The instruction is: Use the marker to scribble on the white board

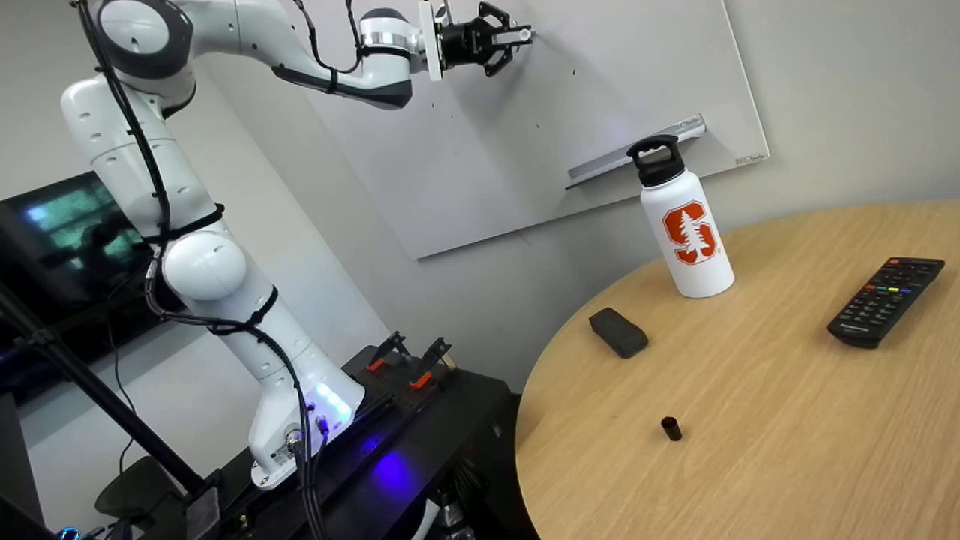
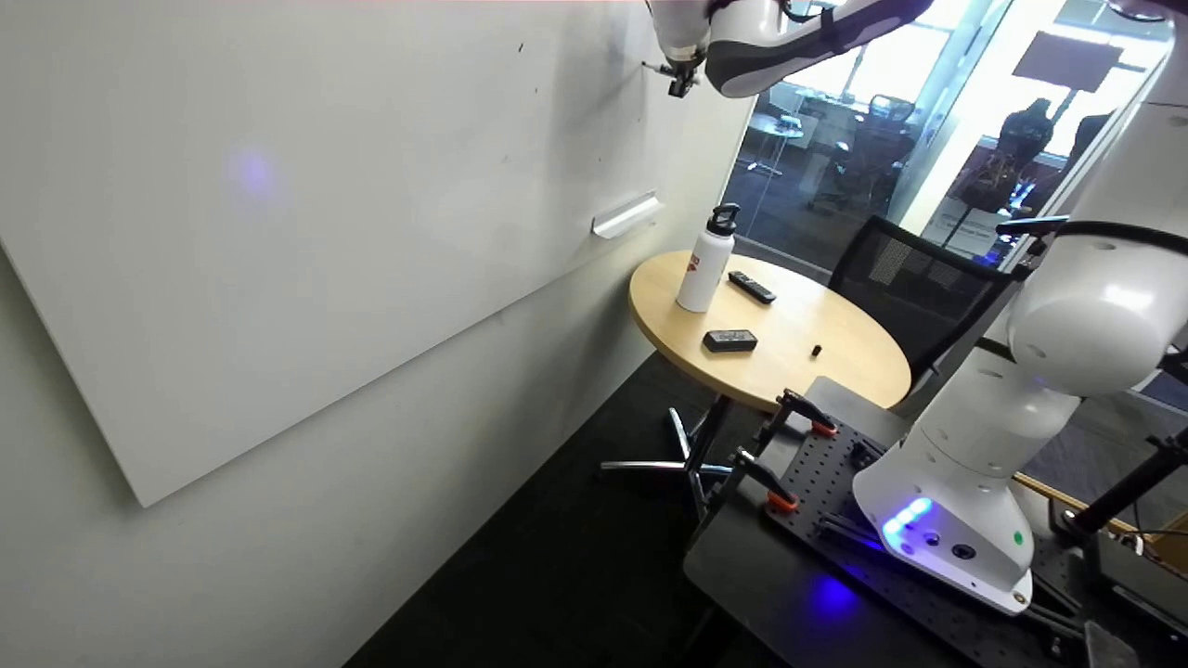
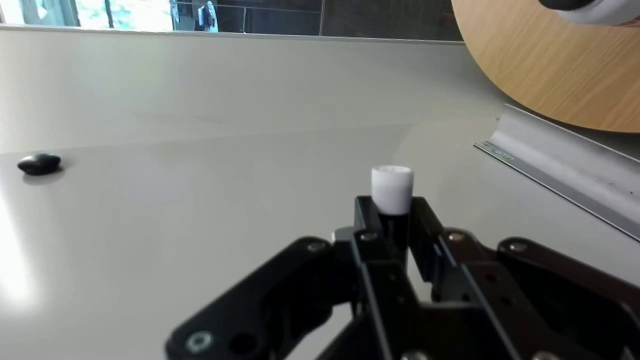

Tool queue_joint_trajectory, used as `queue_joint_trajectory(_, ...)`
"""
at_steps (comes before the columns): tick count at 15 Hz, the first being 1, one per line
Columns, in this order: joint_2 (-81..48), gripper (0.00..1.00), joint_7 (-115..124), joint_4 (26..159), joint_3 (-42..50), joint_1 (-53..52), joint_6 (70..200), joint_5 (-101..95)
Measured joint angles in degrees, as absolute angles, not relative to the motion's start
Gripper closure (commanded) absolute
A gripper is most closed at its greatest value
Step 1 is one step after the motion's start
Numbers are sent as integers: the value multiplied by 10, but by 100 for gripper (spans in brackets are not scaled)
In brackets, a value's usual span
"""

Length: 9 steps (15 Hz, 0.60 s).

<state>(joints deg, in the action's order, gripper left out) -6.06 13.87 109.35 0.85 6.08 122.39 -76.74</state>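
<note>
marker: slim; in the wrist view a plain white end over a black band, the rest hidden; in an exterior view its dark tip points at the board, touching or just beside, cannot tell
gripper: black, clamped on the marker from both sides
board: large, flat, glossy white, thin grey frame; a few dark specks on it; corner lettering too small to read
black oval: glossy, on the board, seen in the wrist view
ledge: pale grey, low on the board; its sticker has a green patch, words unreadable
table: round, light wood grain
bottle: white, upright on the table, black looped lid; a red block S with a white tree across it
block: black, rectangular, on the table, near the bottle
cylinder: short, black, on the table, apart from the block
remote: black, on the table, some coloured keys; lettering at one end too small to trust
wall: off-white, behind the board
chair: black mesh back, just beyond the table
screen: dark, teal glow
glass: a partition past the chair, bright windows behind
</note>
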Motion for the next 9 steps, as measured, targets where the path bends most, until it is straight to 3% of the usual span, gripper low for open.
queue_joint_trajectory(9, -91, 95, 137, 1089, 9, 52, 1201, -767)
